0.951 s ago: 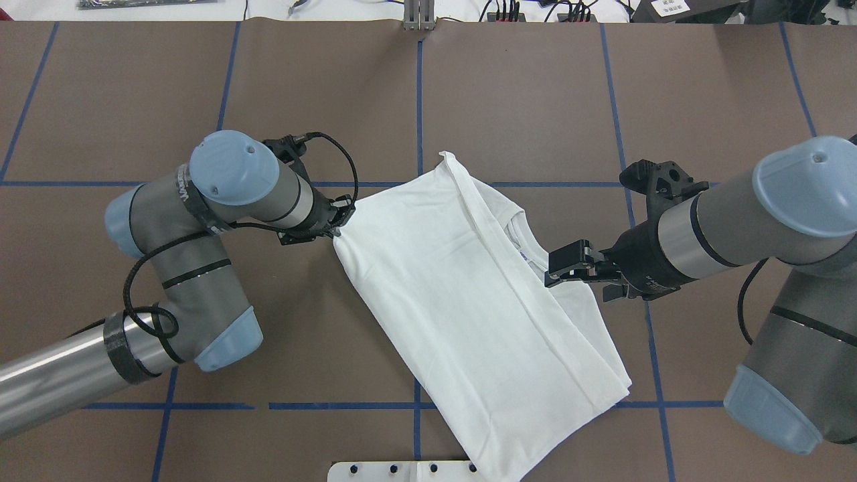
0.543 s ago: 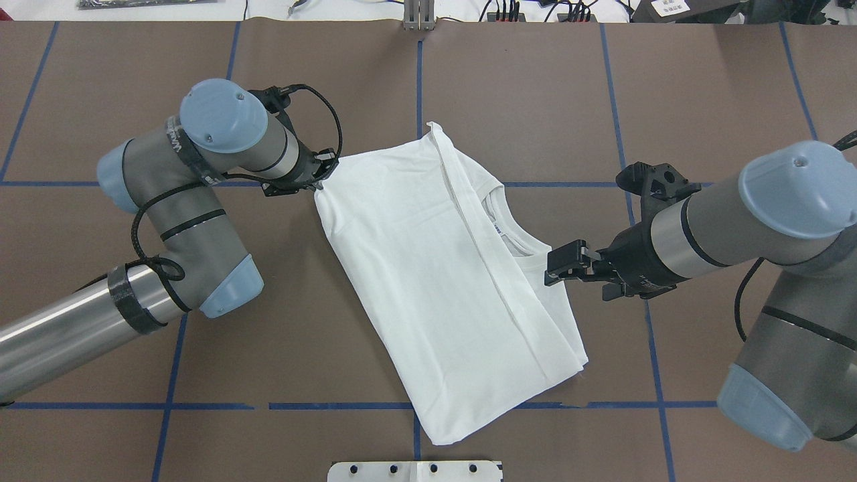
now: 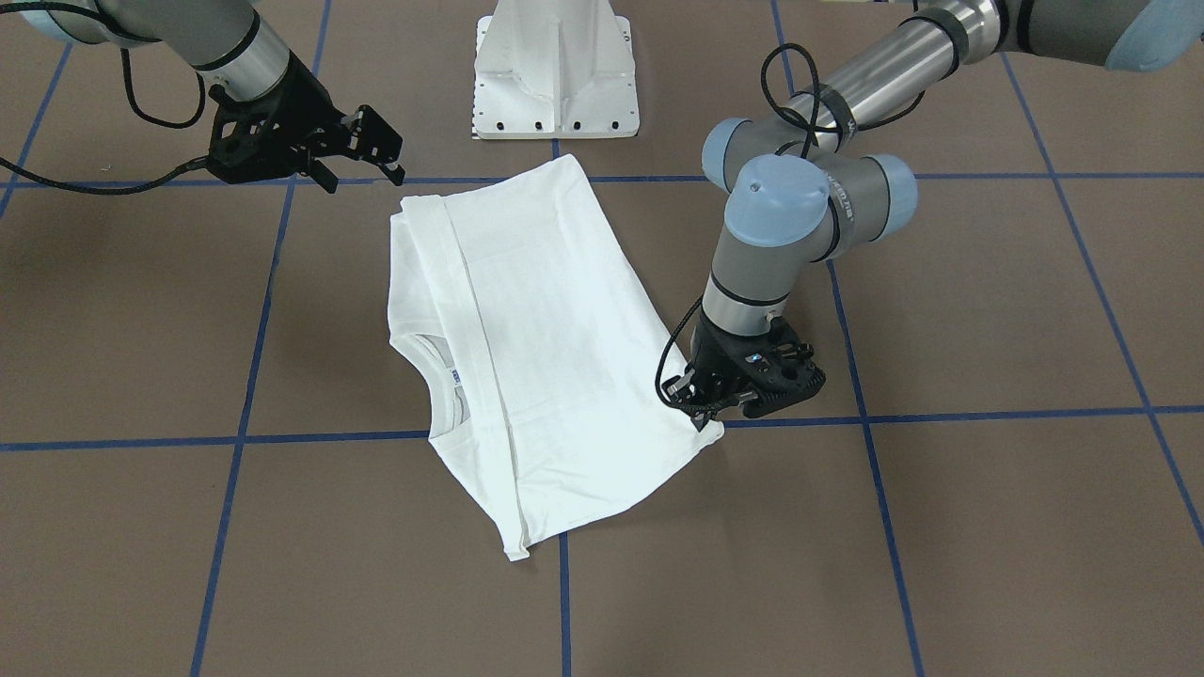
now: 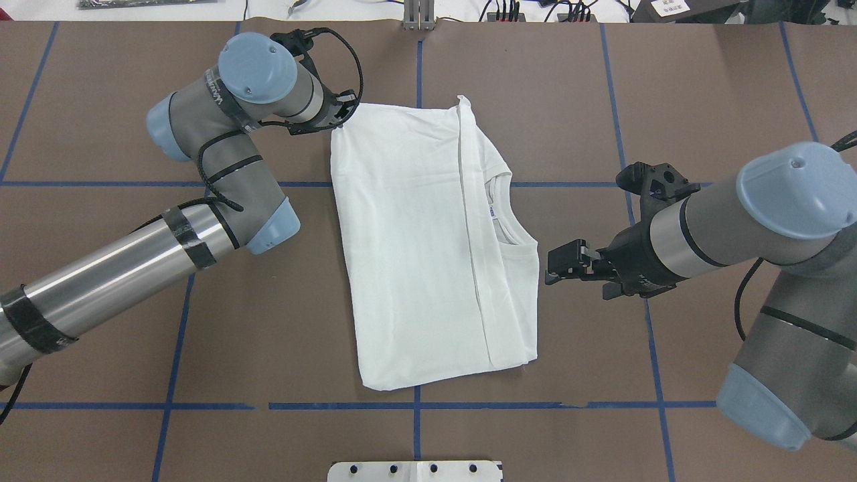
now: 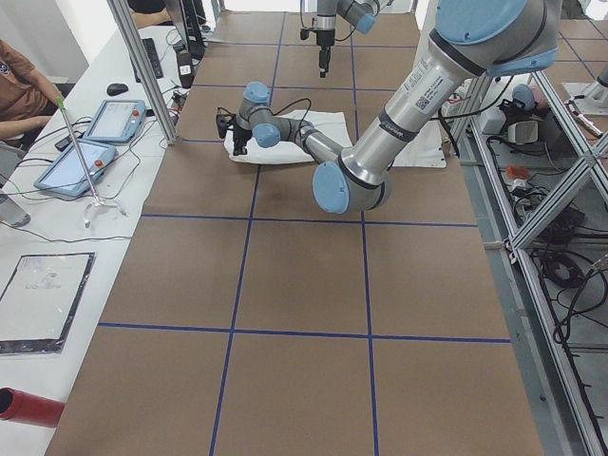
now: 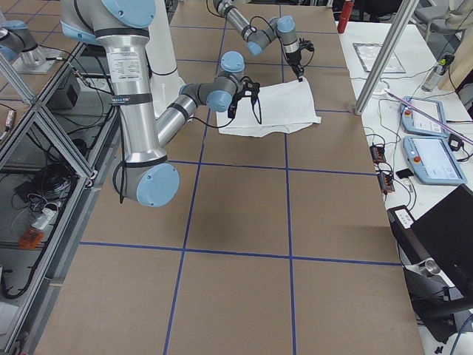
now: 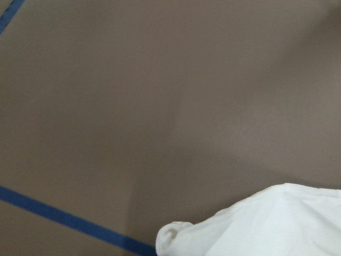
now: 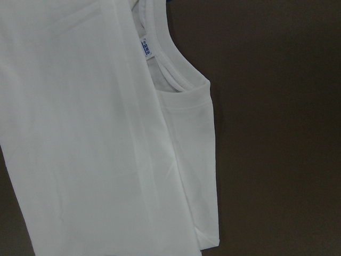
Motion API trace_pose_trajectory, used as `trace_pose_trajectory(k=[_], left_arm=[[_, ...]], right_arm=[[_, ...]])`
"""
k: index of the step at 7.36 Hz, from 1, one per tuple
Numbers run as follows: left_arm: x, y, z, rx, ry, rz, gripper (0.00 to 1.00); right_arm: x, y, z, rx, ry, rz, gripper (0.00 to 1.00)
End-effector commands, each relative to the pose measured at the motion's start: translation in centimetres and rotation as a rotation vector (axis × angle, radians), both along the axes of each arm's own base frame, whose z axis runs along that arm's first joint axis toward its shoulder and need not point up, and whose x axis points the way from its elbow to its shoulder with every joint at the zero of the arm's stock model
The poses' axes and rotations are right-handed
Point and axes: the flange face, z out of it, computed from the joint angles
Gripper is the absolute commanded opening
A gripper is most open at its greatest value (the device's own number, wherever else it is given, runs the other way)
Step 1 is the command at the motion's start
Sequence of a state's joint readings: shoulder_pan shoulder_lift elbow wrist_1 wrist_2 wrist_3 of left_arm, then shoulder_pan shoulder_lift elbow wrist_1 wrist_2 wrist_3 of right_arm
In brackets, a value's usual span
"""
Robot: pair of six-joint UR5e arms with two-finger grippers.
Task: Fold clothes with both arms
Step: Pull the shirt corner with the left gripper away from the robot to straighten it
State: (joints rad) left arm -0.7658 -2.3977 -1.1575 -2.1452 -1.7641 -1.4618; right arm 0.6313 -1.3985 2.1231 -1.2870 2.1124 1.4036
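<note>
Claw of left arm (image 4: 339,119) downturned, clenched on T-shirt (image 4: 415,254) corner; right claw (image 4: 550,266) downturned, released, beside it.

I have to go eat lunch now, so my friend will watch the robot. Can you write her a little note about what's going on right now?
Left gripper: shut on the far left corner of the T-shirt, low at the table.
Right gripper: open and empty, hovering just off the shirt's right edge near the collar, not touching.
T-shirt: lies flat mid-table, folded lengthwise into a long shape; collar and neck label show on its right side.
Done: the lengthwise folding.
Left: probably let go of the corner, then fold it crosswise into a smaller stack.
</note>
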Motion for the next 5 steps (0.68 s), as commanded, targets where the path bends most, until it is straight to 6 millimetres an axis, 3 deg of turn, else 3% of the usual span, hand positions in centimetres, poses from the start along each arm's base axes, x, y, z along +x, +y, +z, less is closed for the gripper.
trace_pose_trajectory(k=[1, 5], left_arm=[[-0.3, -3.8, 0.2, 0.096, 0.016, -0.082, 0.00], [0.8, -5.3, 0.4, 0.163, 0.048, -0.119, 0.00]], right_arm=[[0.0, -0.2, 0.1, 0.006, 0.007, 0.015, 1.00], [-0.1, -0.3, 0.3, 0.019, 0.018, 0.038, 1.00]])
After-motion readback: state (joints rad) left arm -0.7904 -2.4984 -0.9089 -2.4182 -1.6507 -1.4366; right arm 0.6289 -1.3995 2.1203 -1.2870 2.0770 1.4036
